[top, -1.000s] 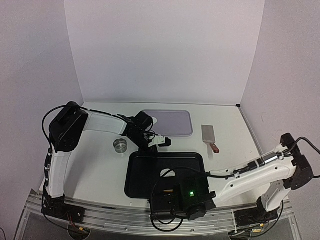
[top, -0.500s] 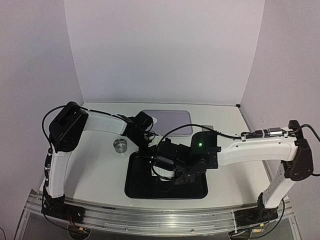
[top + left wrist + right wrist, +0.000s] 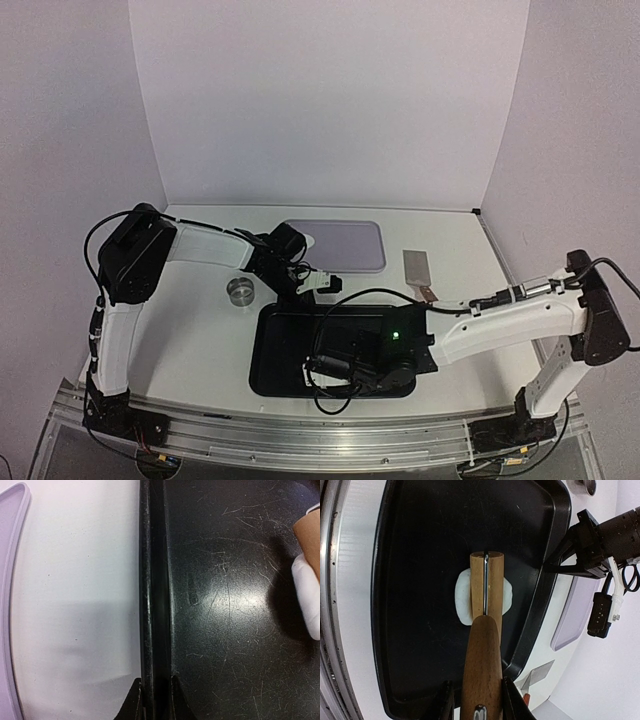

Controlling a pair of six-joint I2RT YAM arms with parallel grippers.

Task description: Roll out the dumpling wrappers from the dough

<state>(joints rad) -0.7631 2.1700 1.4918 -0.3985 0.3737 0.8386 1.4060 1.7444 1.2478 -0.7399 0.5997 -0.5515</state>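
Rolling stroke, mid-tray. Over the last second I have swept the right gripper (image 3: 480, 702) from the near edge of the glossy black rectangular tray (image 3: 410, 630) to its far side and back to the middle. Its jaws are clamped around the handle of the brown wooden rolling pin (image 3: 486, 605). The roller lies on the soft white dough (image 3: 462, 596), a flattened patch that I judge needs more passes. The left gripper (image 3: 156, 705), nearly closed, stays pinched on the tray's far rim.
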